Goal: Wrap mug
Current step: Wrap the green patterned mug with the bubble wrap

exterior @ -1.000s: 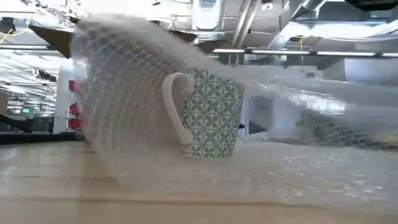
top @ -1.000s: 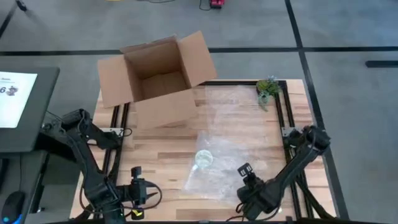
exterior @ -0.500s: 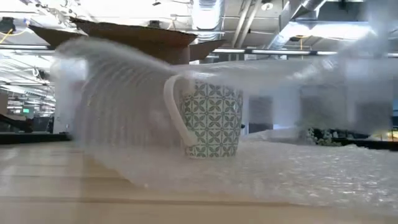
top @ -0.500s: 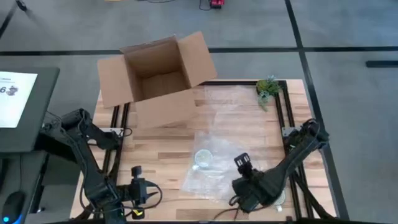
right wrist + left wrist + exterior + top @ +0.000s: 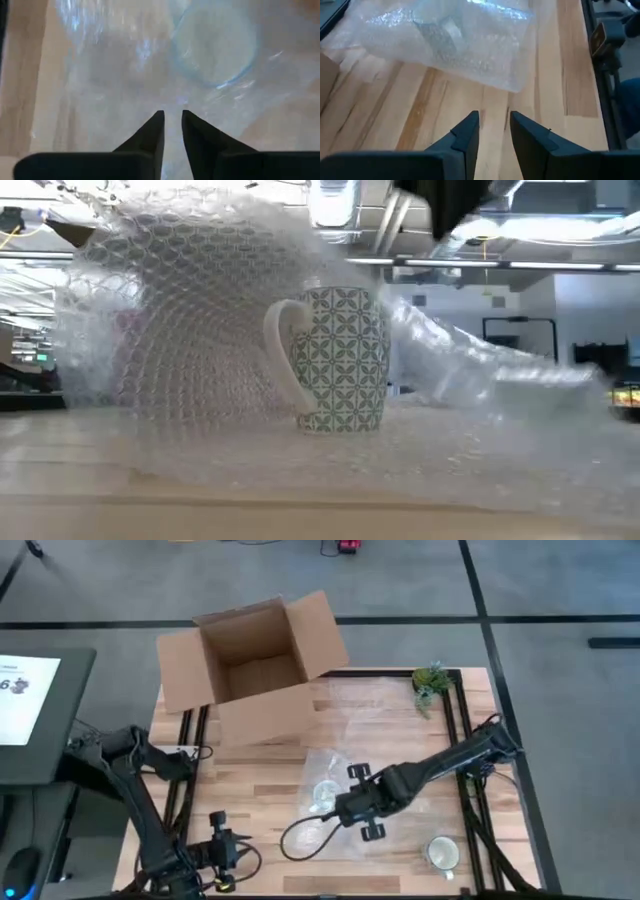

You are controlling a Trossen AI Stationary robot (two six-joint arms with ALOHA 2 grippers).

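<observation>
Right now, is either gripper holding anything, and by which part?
The right gripper is empty. The left gripper holds nothing.

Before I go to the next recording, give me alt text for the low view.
A white mug patterned with green leaves stands upright on the wooden table, handle to the picture's left. Bubble wrap arches up behind and over it and spreads along the tabletop. A dark part of an arm shows at the top.
</observation>
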